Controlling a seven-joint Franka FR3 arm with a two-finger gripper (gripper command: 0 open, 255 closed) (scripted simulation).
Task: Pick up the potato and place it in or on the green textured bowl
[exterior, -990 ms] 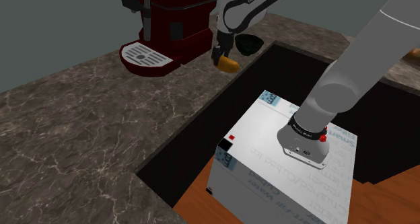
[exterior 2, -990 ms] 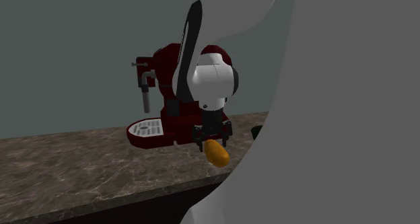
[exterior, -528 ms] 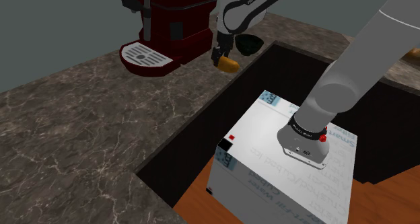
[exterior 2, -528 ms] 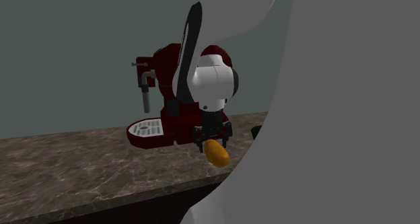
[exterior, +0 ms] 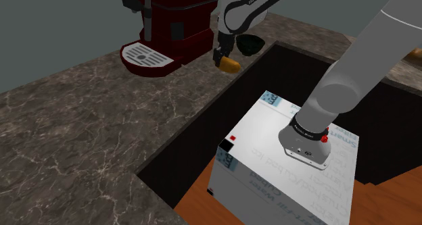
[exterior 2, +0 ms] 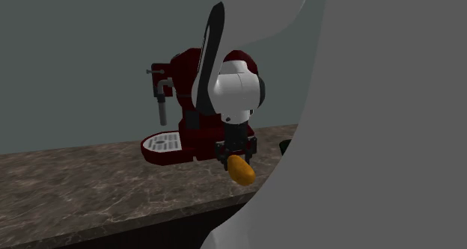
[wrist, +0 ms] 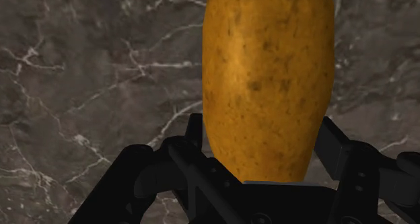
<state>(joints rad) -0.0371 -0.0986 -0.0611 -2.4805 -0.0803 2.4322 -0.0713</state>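
An orange-brown potato (exterior: 230, 65) lies on the dark marbled counter (exterior: 81, 115) near its edge, beside the cut-out where the stand sits. My black gripper (exterior: 221, 57) reaches down on it, shut on its near end. In the wrist view the two fingers clasp the potato (wrist: 269, 81) on both sides, with my gripper (wrist: 262, 134) low over the marbled surface. The second exterior view has the gripper (exterior 2: 235, 158) on top of the potato (exterior 2: 242, 170). The dark green bowl (exterior: 251, 44) stands just behind the potato, partly hidden by the arm.
A dark red coffee machine (exterior: 169, 28) with a white drip grate stands on the counter just beyond the gripper. The white stand (exterior: 284, 156) sits in the counter's dark recess. The arm's grey link (exterior 2: 359, 120) covers the second exterior view's right.
The gripper has sunk a little onto the potato and its fingers have closed around it. The potato has stayed at the same spot on the counter.
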